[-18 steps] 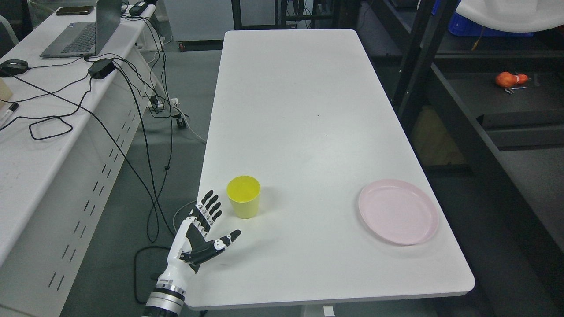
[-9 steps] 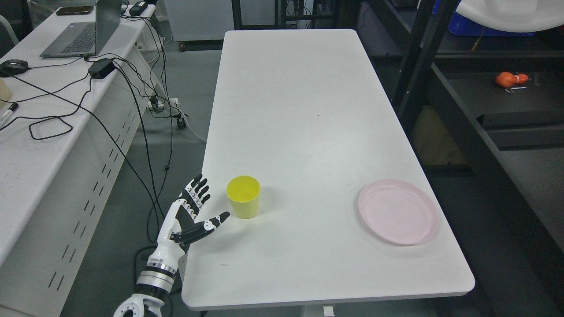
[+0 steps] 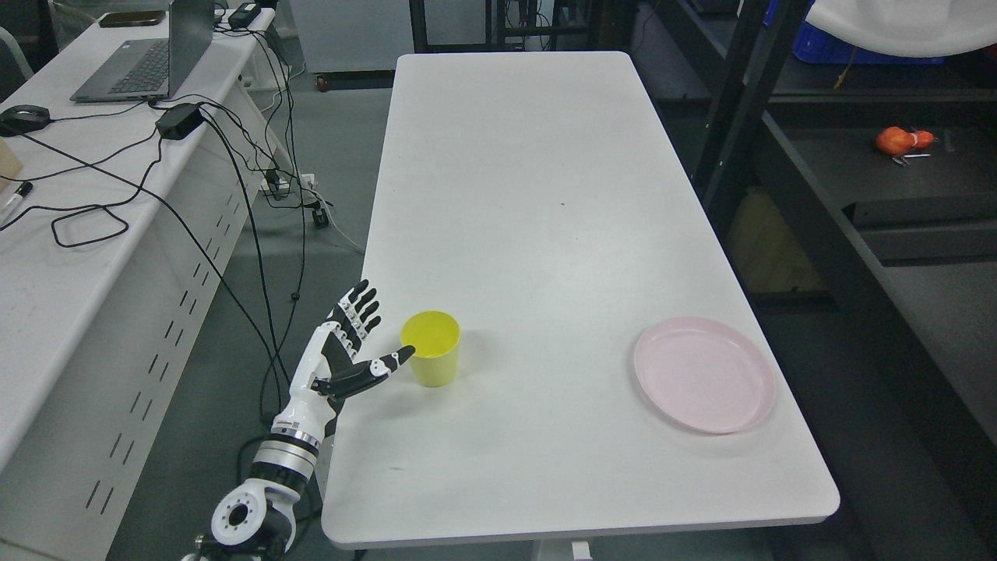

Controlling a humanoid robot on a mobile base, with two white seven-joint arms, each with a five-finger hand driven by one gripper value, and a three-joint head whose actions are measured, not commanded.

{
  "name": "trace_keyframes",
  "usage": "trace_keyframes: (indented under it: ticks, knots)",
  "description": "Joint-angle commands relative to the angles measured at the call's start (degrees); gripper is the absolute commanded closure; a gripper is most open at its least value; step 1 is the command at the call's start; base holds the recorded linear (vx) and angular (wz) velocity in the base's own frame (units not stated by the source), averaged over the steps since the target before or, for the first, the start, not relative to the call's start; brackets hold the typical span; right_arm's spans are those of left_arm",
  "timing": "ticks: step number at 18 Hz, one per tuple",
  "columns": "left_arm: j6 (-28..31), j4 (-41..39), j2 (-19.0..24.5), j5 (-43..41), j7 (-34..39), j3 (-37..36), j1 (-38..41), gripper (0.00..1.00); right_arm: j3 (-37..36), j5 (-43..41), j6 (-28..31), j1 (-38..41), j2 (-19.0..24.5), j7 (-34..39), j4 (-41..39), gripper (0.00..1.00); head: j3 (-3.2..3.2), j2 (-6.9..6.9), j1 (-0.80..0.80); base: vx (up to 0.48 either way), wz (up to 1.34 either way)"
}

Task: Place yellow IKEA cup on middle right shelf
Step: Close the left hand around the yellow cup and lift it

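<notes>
- Standing upright, mouth up, one yellow cup (image 3: 431, 347) sits near the white counter's (image 3: 537, 195) left edge.
- Left robot hand (image 3: 343, 358) just beside it, fingers spread, holding nothing.
- One pink plate (image 3: 703, 374) lies well apart.

My left arm (image 3: 249, 514) was cropped by the bottom edge; thumb-to-yellow cup (image 3: 431, 347) contact was indiscernible; laptop (image 3: 148, 54) was cut off above.
</notes>
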Motion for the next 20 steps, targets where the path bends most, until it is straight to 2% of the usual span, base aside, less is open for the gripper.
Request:
trace_keyframes:
  ticks: [1,9,15,18,20]
  knots:
    - [-0.5,10.7,0.3,-0.1,0.0,-2.2,-5.4,0.02,1.0,-1.4,0.0,0.8,-1.0,0.0,0.0,0.01,0.00,0.00,0.00,0.000,0.00]
    - [-0.9,10.7,0.4,-1.4,-4.2,-11.7,-5.1,0.02,1.0,-1.4,0.0,0.8,-1.0,0.0,0.0,0.01,0.00,0.00,0.00,0.000,0.00]
    - [-0.8,12.8,-0.8,-3.1,-4.5,-12.3,-5.2,0.03,1.0,-1.4,0.0,0.8,-1.0,0.0,0.0,0.01,0.00,0.00,0.00,0.000,0.00]
    - [-0.8,14.3,-0.8,-3.0,-4.5,-12.0,-5.4,0.08,1.0,-1.4,0.0,0.8,-1.0,0.0,0.0,0.01,0.00,0.00,0.00,0.000,0.00]
    - [-0.8,14.4,-0.8,-3.0,-4.5,-11.1,-5.4,0.21,1.0,-1.4,0.0,0.8,-1.0,0.0,0.0,0.01,0.00,0.00,0.00,0.000,0.00]
